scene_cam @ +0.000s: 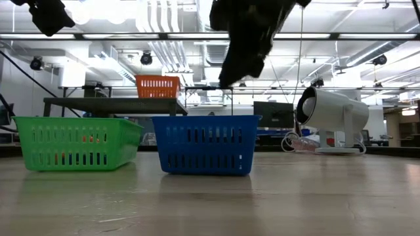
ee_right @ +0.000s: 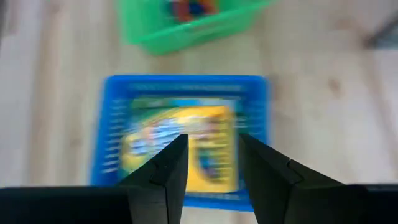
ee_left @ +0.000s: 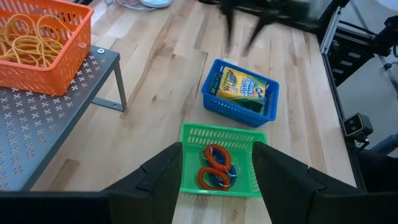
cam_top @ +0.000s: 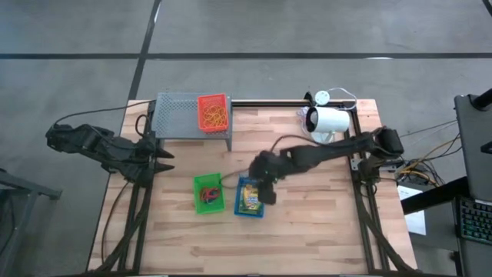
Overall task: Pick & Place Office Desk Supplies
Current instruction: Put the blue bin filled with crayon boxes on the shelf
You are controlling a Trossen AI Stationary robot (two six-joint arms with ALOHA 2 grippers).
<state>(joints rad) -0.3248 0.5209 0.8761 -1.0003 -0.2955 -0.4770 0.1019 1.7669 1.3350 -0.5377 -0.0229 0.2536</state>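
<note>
Crayon box (ee_left: 241,87), flat yellow-green printed cardboard, lies face-up inside the small blue slotted plastic tray (cam_top: 250,197) mid-counter. Beside it, green slotted plastic tray (cam_top: 206,193) holds red and blue coiled elastic loops (ee_left: 214,167). Orange plastic basket (cam_top: 213,112) of thin orange rubber bands (ee_left: 28,42) sits on the grey perforated metal rack (cam_top: 177,115). Right end effector (ee_right: 211,158) hovers above the blue tray, fingers apart, holding nothing. Left end effector (ee_left: 217,171) parked at counter's left edge, half open.

Even, bright overhead light; one view smeared by blur
Ceiling tube lights (scene_cam: 275,36) glare white above the blue basket (ee_right: 185,134), which is motion-blurred in the right wrist view; the bench (scene_cam: 262,203) shows soft reflections beneath that basket
</note>
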